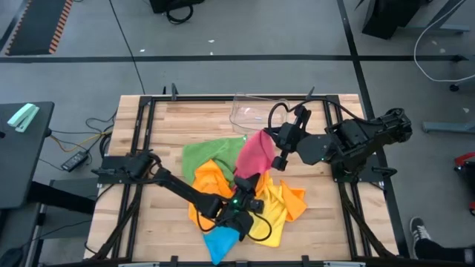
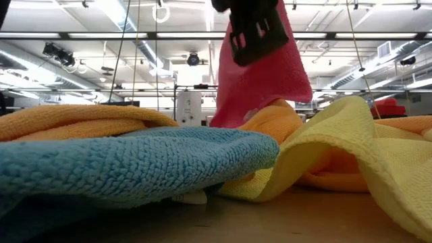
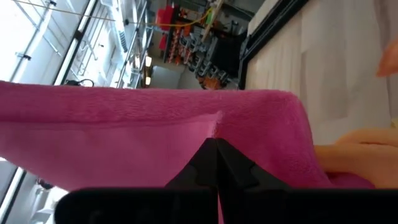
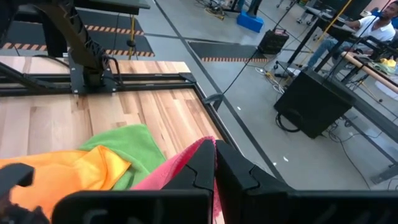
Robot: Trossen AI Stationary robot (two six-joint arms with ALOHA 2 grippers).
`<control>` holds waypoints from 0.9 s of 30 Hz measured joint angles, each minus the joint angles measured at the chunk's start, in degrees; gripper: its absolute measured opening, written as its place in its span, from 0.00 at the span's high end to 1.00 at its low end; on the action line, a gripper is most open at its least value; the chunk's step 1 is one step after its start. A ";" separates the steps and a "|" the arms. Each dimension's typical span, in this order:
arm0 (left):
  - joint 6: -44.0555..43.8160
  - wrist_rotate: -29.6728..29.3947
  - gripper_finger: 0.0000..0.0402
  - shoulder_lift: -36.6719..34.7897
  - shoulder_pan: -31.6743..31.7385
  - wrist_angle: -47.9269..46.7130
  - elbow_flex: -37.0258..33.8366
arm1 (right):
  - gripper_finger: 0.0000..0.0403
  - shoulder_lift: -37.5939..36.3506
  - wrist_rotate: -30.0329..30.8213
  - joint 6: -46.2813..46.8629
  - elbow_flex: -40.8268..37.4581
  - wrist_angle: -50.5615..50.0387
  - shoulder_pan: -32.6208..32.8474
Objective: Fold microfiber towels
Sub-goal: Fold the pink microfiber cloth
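Right pincer (image 1: 280, 157) and left pincer (image 1: 249, 180) clamping pink towel (image 1: 254, 153), clear tray (image 1: 249, 111) beyond

Bright pink microfiber towel (image 2: 260, 81): its upper edge runs off the low view's top. In the left wrist view it blocks most of the table.

Left two-finger gripper (image 3: 216, 163): only the fingertips show, pinched on pink cloth; body cut off at the frame edge.

Right two-finger gripper (image 4: 215, 163): tips pressed together on the pink edge; how much cloth sits between them is hidden.

Blue microfiber towel (image 2: 121, 162): fills the low view's left foreground, sharp, hiding the table behind.

Green microfiber towel (image 1: 208, 154): partly buried under orange cloth.
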 joint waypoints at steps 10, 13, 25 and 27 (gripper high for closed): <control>-2.79 -5.11 0.99 -4.52 -3.41 -3.34 0.00 | 0.97 0.00 -0.21 0.00 0.01 -1.07 0.02; -6.99 -5.07 0.99 -6.49 -4.78 -7.88 0.00 | 0.97 0.00 -0.53 0.10 0.00 -1.68 0.02; -50.73 -4.89 0.99 -17.58 -9.83 -48.57 -0.02 | 0.97 0.00 -2.65 1.87 0.01 -5.62 0.04; -58.15 -4.86 0.99 -18.55 -10.39 -54.90 -0.02 | 0.97 0.02 -2.79 1.87 0.01 -5.93 0.04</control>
